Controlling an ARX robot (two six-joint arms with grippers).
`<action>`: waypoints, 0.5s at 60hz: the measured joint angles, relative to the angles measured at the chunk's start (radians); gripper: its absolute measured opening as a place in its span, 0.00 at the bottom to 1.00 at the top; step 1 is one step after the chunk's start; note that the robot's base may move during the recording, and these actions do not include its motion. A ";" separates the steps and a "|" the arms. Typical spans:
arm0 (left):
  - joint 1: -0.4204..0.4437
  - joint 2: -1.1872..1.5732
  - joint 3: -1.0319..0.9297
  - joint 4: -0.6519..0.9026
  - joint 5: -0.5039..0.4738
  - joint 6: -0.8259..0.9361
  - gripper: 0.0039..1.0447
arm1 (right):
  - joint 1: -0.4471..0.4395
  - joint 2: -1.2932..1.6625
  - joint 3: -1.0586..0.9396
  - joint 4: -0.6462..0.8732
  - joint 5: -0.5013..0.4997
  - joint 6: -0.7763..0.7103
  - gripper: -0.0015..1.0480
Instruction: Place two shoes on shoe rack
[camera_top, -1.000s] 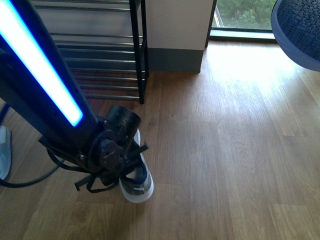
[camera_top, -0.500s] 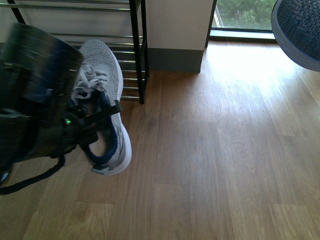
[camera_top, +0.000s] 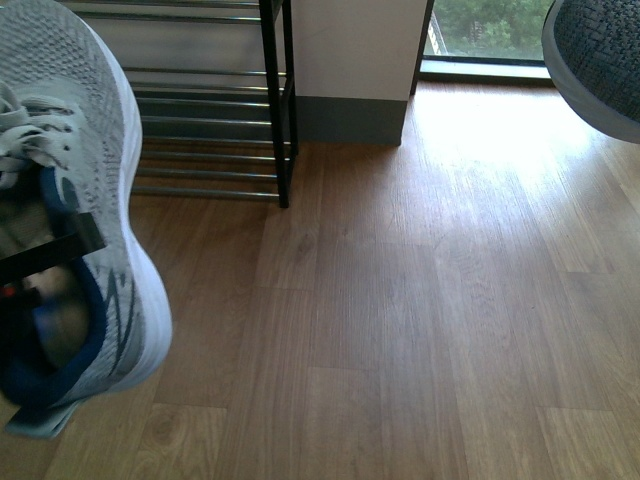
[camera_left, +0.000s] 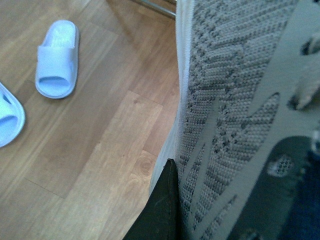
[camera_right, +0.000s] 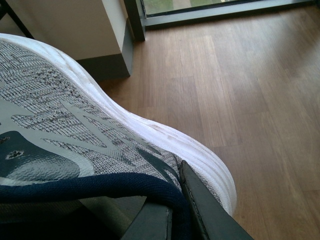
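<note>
Left gripper (camera_left: 166, 200) is clamped on the grey sneaker (camera_top: 90, 150). From its wrist camera I see one dark finger (camera_left: 160, 217) pressed flat against the knit side wall, and in the front view a black bar crosses the shoe's navy-lined opening. That sneaker hangs in the air at the left edge of the front view, toe up and close to the lens, in front of the shoe rack (camera_top: 280, 100); I cannot tell how near it is to the rack. Right gripper (camera_right: 175, 212) pinches the navy collar of the other sneaker (camera_right: 75, 110), a finger on each side. That shoe shows as a knit toe in the front view's upper right corner, off the wooden floor (camera_top: 420, 300). Two pale blue slippers (camera_left: 57, 57) lie on the floor, well apart from the lifted shoe.
</note>
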 joint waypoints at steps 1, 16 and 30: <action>-0.005 -0.049 -0.008 -0.027 -0.014 0.007 0.02 | 0.000 0.000 0.000 0.000 0.000 0.000 0.02; -0.011 -0.151 -0.018 -0.050 -0.036 0.025 0.02 | 0.000 0.000 0.000 0.000 0.000 0.000 0.02; -0.012 -0.152 -0.018 -0.051 -0.032 0.029 0.02 | 0.000 0.000 0.000 0.000 0.000 0.000 0.02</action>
